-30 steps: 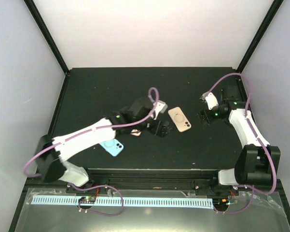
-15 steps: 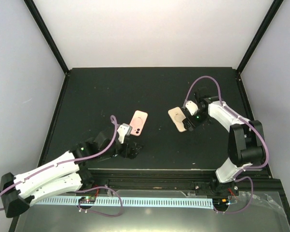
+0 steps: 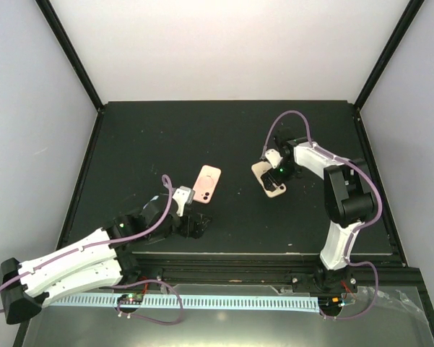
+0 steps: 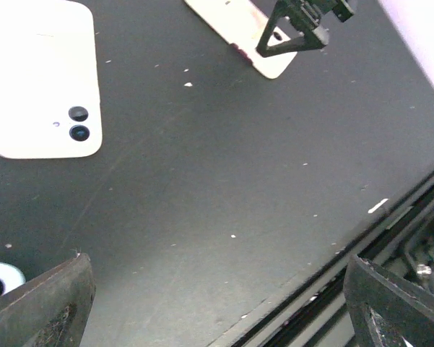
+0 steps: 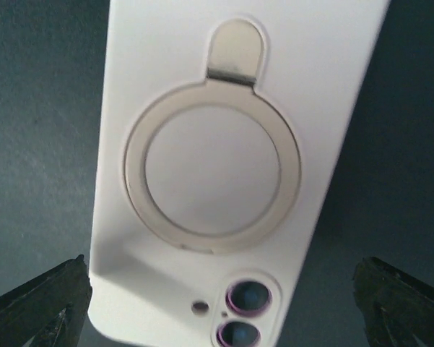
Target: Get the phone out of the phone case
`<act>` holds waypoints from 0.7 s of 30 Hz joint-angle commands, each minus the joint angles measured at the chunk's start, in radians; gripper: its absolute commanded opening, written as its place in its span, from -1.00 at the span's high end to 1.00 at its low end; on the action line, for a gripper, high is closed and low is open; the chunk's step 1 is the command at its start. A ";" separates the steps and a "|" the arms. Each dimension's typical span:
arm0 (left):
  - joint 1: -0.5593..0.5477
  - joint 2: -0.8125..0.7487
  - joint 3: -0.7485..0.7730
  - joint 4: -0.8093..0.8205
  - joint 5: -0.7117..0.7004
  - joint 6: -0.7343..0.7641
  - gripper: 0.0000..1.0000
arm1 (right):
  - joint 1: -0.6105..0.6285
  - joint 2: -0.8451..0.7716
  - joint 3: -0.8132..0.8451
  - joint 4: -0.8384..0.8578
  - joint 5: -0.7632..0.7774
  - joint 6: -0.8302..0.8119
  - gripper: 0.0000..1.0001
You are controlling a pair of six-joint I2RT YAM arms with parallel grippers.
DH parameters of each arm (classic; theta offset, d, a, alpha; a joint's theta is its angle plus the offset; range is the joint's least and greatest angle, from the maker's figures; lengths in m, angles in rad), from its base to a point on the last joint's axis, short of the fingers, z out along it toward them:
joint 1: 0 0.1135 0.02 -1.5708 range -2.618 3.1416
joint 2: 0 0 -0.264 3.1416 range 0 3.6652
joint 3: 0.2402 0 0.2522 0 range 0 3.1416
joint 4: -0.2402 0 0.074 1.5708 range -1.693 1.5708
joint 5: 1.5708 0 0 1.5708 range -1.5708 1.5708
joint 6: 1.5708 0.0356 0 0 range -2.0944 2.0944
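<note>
**Beige phone case beneath the spread right gripper**

The beige phone case [image 3: 273,190], ring plate facing up, is lying flat on the black worktop [image 3: 144,144], right of its centre and well apart from every edge. The phone [image 5: 247,298] is sitting inside the case, its purple lenses showing through the cutout. The right gripper [image 3: 278,172] is hanging directly over the case with its jaws standing fully apart, one finger on either side, gripping nothing. The left gripper [image 3: 193,225] is hovering close to the near edge, its jaws likewise wide and empty. A pink phone [image 3: 207,184] is lying face down between that gripper and the worktop's centre.
</note>
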 commanded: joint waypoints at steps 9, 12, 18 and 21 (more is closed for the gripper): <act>-0.008 0.067 0.068 -0.069 -0.089 0.058 -0.94 | 0.086 0.090 0.034 0.058 0.125 0.106 -0.86; -0.008 0.093 0.072 -0.056 -0.095 0.069 -0.95 | 0.086 0.107 0.038 0.041 0.119 0.108 -0.69; -0.008 0.165 0.111 -0.033 -0.115 0.142 -0.96 | 0.086 0.076 -0.023 0.047 0.108 0.080 -0.59; -0.010 0.194 0.136 -0.020 -0.119 0.175 -0.96 | 0.086 0.064 -0.062 0.057 0.124 0.066 -0.57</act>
